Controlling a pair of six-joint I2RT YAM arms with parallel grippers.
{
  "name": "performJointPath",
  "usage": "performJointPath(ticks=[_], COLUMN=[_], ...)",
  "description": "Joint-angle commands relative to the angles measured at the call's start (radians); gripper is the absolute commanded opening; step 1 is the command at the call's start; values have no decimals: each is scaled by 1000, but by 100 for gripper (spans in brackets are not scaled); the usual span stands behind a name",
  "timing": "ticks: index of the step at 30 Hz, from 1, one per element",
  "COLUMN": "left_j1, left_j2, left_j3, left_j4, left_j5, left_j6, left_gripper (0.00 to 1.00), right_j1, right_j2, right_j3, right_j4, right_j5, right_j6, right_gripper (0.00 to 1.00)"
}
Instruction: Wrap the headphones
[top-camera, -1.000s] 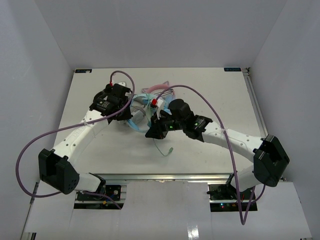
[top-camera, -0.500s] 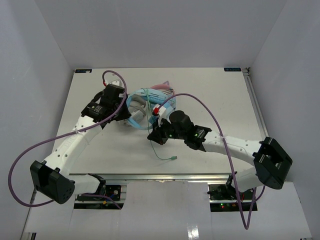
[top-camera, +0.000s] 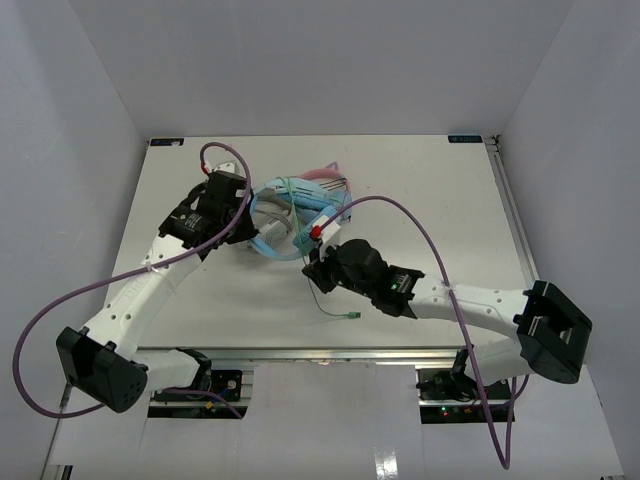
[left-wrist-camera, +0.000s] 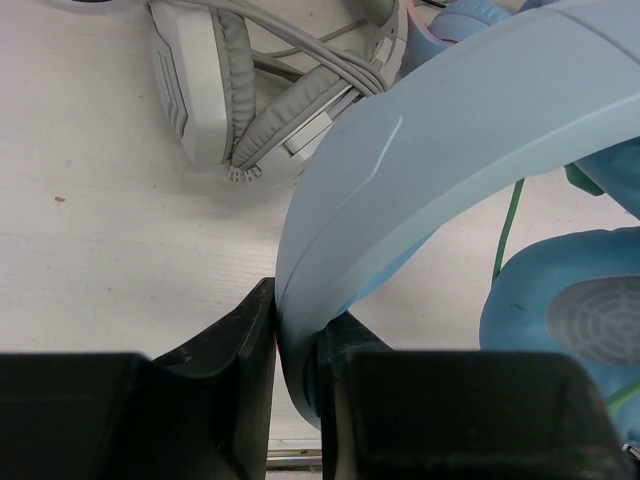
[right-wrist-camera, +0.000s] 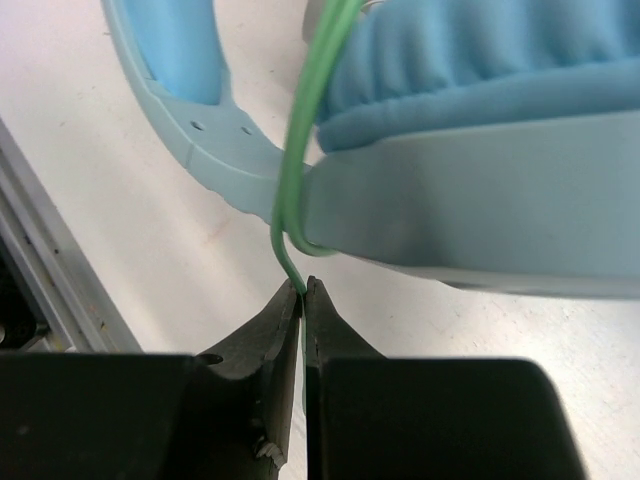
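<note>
The light-blue headphones (top-camera: 290, 212) are held up above the middle of the table, partly tangled with two other pairs. My left gripper (top-camera: 250, 226) is shut on their light-blue headband (left-wrist-camera: 420, 150), which sits clamped between the jaws (left-wrist-camera: 295, 340); a blue padded cup (left-wrist-camera: 570, 300) shows at the right. My right gripper (top-camera: 312, 262) is shut on the thin pale-green cable (right-wrist-camera: 308, 120) just below a padded cup (right-wrist-camera: 480, 60), at the fingertips (right-wrist-camera: 304, 290). The cable's loose end and plug (top-camera: 352, 317) trail on the table toward the near edge.
A grey-white pair (left-wrist-camera: 230, 90) lies just beyond the headband, touching it. A pink cat-ear pair (top-camera: 325, 176) lies at the far side of the pile. Purple arm cables loop over both arms. White walls stand to the left, right and far side.
</note>
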Motion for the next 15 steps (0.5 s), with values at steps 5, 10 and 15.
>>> performJointPath(ticks=[5, 10, 15], left_j1=[2, 2, 2], left_j2=[-82, -87, -95], left_j3=[28, 31, 34], left_j4=[77, 80, 77], left_j5=[30, 50, 52], left_j6=[-70, -75, -77], left_gripper=[0, 0, 0], right_j1=[20, 39, 59], right_j2=[-23, -23, -13], right_j3=[-59, -133, -223], right_j4=[59, 198, 346], right_j5=[134, 132, 159], right_j6=[-20, -35, -29], right_gripper=[9, 21, 26])
